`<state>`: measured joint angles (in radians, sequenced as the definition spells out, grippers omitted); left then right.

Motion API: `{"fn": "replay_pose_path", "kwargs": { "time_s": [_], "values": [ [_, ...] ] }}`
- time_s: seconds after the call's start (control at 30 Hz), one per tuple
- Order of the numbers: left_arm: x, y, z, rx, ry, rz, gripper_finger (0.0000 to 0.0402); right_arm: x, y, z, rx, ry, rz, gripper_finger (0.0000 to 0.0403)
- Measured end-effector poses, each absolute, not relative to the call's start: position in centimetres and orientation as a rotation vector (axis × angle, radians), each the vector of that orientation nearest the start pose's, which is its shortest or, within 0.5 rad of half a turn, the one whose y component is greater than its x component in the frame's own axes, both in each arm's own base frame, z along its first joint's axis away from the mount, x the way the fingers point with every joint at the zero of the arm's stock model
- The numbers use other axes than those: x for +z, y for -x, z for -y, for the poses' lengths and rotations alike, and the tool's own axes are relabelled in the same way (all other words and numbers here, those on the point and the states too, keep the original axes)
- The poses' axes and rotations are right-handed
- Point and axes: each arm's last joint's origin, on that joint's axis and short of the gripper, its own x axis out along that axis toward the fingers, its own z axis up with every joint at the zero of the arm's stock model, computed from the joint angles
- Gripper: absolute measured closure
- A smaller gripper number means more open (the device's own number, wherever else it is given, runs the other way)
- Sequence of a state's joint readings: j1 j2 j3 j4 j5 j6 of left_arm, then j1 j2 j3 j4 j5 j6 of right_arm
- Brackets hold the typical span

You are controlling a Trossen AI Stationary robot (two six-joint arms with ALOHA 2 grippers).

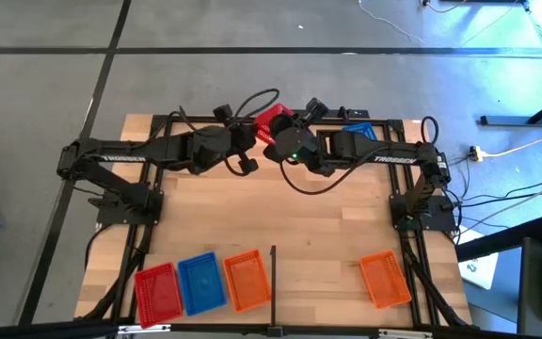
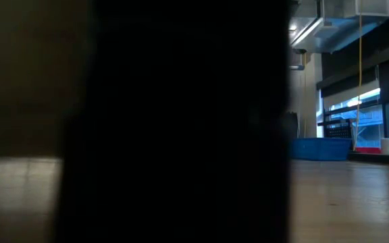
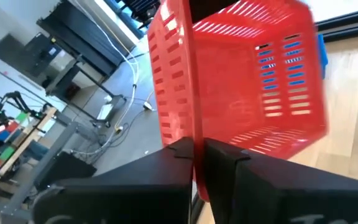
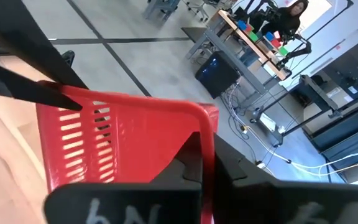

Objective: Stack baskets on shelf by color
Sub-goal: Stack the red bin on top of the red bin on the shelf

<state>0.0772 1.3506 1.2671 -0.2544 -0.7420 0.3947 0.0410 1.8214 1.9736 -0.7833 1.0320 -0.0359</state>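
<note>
Gripping one red basket point(image 1: 273, 121) from both sides at the worktop's point(image 1: 280, 212) far edge: left gripper point(image 3: 194, 155) pinched together on one rim wall, right gripper point(image 4: 207, 168) clamped on the opposite rim, basket lifted and tilted between them, clear of the wood. Held two-handed, apparently for a handover or to steady the light lattice before carrying it toward the shelf point(image 1: 327, 273).

Nearest the camera, along the near edge, laid flat in a row left of the black divider bar point(image 1: 273, 282): red shelf basket point(image 1: 157, 289), blue shelf basket point(image 1: 200, 282), orange shelf basket point(image 1: 247, 279), just beside one another, one colour per place. Right of the bar, well apart, a second orange basket point(image 1: 385, 279), lying alone and slightly askew, not yet stacked on its match.

Mid-worktop bare wood. Farther back, beside the right arm, a blue edge point(image 1: 358, 131) showing, likely another basket waiting; rest of it hidden. Low view blocked by something dark close to the lens.

Judged early in the sorting: three colour places started, no stack visibly built. Next call: carry the red one down onto the red at the row's left end.
</note>
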Motion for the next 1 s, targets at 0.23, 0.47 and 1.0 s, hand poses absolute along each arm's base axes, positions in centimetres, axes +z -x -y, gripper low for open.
{"fn": "replay_pose_path", "kwargs": {
  "time_s": [0.23, 0.47, 1.0],
  "values": [
    [37.3, -29.4, -4.2, 0.754, -0.476, -0.465, 0.0399, 40.7, -38.7, 1.0, -0.931, 0.344, -0.572, 0.0395],
    [37.0, -29.4, -4.3, 0.754, -0.484, -0.488, 0.0401, 40.9, -38.7, 1.1, -0.908, 0.295, -0.549, 0.0342],
    [38.4, -25.2, -3.9, 0.721, -0.487, -0.562, 0.0401, 45.5, -37.4, -3.3, -0.750, 0.273, -0.423, 0.0272]
  ]
}}
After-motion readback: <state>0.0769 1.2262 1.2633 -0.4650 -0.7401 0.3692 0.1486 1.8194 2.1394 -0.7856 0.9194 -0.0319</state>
